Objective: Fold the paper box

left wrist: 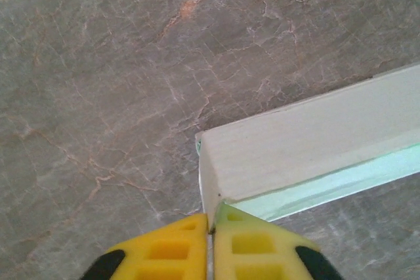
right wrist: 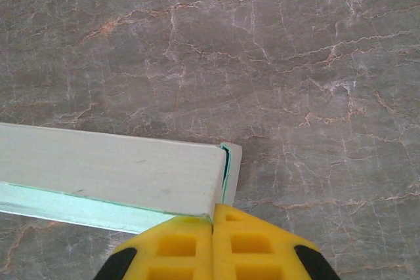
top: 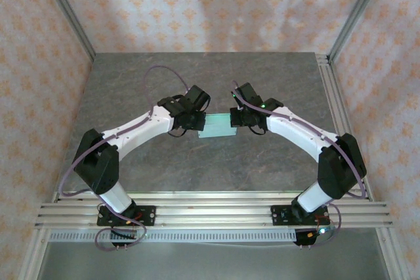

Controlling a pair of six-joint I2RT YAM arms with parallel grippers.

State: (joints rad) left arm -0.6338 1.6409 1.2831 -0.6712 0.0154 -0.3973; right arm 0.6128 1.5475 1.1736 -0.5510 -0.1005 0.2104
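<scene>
The paper box [top: 218,126] is a pale mint-green flat rectangle held above the table between my two arms. My left gripper [top: 201,122] is at its left end and my right gripper [top: 233,119] at its right end. In the left wrist view the yellow fingers meet, with the left gripper [left wrist: 210,218] shut on the corner edge of the paper box [left wrist: 315,137]. Seen from the right wrist, the right gripper [right wrist: 213,212] is shut on the end edge of the paper box [right wrist: 111,168]. A thin end flap [right wrist: 232,174] stands slightly off that end.
The box is held above a grey marbled tabletop [top: 203,83] with bare surface all round it. Patterned walls and aluminium posts [top: 65,11] close in the back and sides. Aluminium rails [top: 210,214] run along the near edge.
</scene>
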